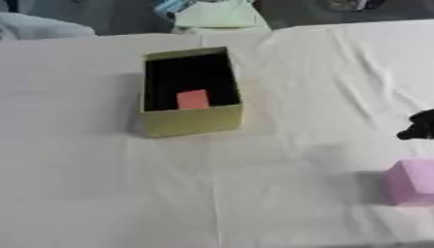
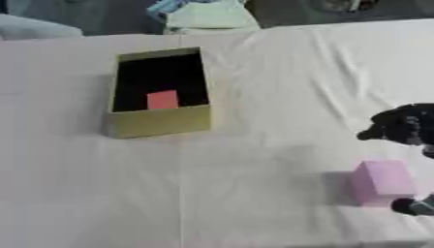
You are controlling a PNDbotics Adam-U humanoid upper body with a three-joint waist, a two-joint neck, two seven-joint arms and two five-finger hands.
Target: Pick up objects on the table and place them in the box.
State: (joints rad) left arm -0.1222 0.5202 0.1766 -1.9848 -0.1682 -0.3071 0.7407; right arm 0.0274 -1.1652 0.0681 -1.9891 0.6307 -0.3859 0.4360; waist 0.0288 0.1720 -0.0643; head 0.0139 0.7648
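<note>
A white-clothed table [image 2: 254, 72] carries an open olive box [image 2: 158, 121] and a pink block [image 2: 381, 180], well apart.

White tablecloth [image 2: 254, 160]: creased, covers the whole table beneath the hand and runs far to its left. Pale green folded cloth [image 2: 210, 17]: past the table's far edge, well up and left of the hand. Blue item [image 2: 162, 7]: just beside that cloth, unidentifiable.

Both head eyes look steeply down at the table [image 1: 85, 193], sharing the box [image 1: 188, 121].
</note>
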